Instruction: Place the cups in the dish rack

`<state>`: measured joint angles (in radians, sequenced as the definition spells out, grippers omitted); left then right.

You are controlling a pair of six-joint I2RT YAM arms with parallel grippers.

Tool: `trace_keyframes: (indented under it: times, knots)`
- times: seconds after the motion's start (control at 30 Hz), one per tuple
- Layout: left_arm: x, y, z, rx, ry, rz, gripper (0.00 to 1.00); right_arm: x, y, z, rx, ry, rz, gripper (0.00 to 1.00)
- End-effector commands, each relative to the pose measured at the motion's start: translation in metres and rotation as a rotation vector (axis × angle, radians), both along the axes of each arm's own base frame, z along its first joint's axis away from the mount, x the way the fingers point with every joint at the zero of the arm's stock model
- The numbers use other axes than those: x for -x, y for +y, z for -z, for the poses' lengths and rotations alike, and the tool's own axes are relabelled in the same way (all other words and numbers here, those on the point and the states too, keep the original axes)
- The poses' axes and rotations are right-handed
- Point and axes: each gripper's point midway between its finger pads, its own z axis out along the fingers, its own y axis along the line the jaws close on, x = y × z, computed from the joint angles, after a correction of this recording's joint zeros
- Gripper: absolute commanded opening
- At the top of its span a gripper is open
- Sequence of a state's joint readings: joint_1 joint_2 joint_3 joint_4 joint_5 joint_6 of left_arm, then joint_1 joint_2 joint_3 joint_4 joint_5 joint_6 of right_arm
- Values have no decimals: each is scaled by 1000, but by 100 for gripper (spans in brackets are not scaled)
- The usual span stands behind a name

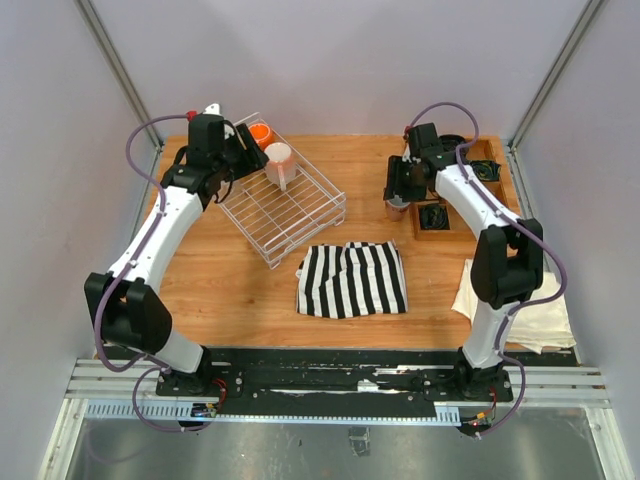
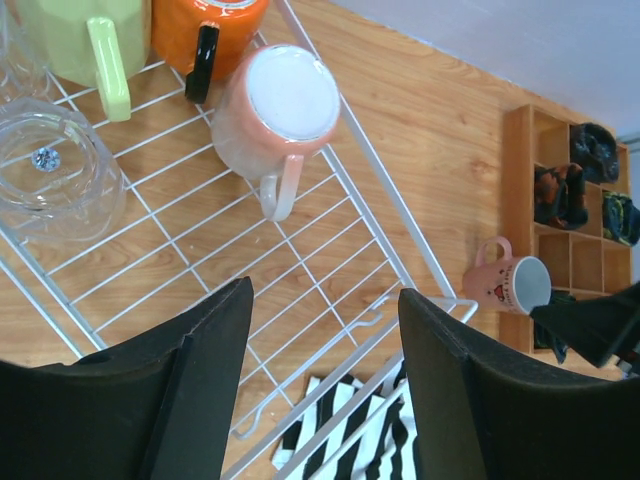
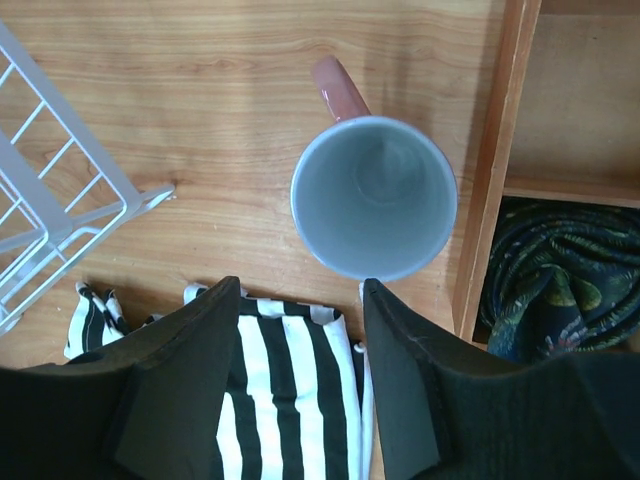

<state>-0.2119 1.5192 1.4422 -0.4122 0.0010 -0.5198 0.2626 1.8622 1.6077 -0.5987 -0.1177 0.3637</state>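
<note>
The white wire dish rack (image 1: 300,222) stands at the back left. In the left wrist view it (image 2: 330,300) holds a yellow-green mug (image 2: 85,40), an orange mug (image 2: 205,20), an upside-down pale pink mug (image 2: 280,110) and two clear glass tumblers (image 2: 50,180). My left gripper (image 2: 325,300) is open and empty above the rack's grid bottom. The small dusty-pink mug (image 3: 375,195) stands upright on the table beside the wooden tray. My right gripper (image 3: 300,290) is open and empty just above it, at its near rim.
A wooden compartment tray (image 3: 520,120) with dark cloth items (image 3: 560,280) sits right of the dusty-pink mug. A black-and-white striped cloth (image 1: 352,278) lies mid-table, near the rack's corner (image 3: 60,210). A cream cloth (image 1: 520,300) lies at the right edge.
</note>
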Motion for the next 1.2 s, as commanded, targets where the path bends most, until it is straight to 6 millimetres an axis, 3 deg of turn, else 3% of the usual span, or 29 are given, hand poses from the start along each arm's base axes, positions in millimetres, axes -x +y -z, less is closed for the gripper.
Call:
trace_keyframes:
  times: [0.0,0.17,0.43,0.57,0.67,0.73,0.87,1.17]
  knots:
    - [9,-5,-7,20,-12,34,65,-10,-2,9,25,19,-4,52]
    - [11,-8,-10,32,-11,45,65,-13,8,23,29,48,-21,48]
    - [15,-16,-23,71,-30,85,65,-17,5,49,76,96,-17,30]
    - [18,-23,-23,92,-24,123,65,-14,2,57,89,114,-16,15]
    - [23,-41,-23,147,-26,215,65,-9,-1,51,98,108,-15,1]
    - [29,-56,-25,216,-25,289,67,-5,-3,41,95,93,-17,1]
    - [44,-84,-29,376,-23,426,72,9,-6,-6,21,25,-14,1]
    - [62,-110,-31,630,-41,536,76,28,21,-138,-403,-186,-30,1]
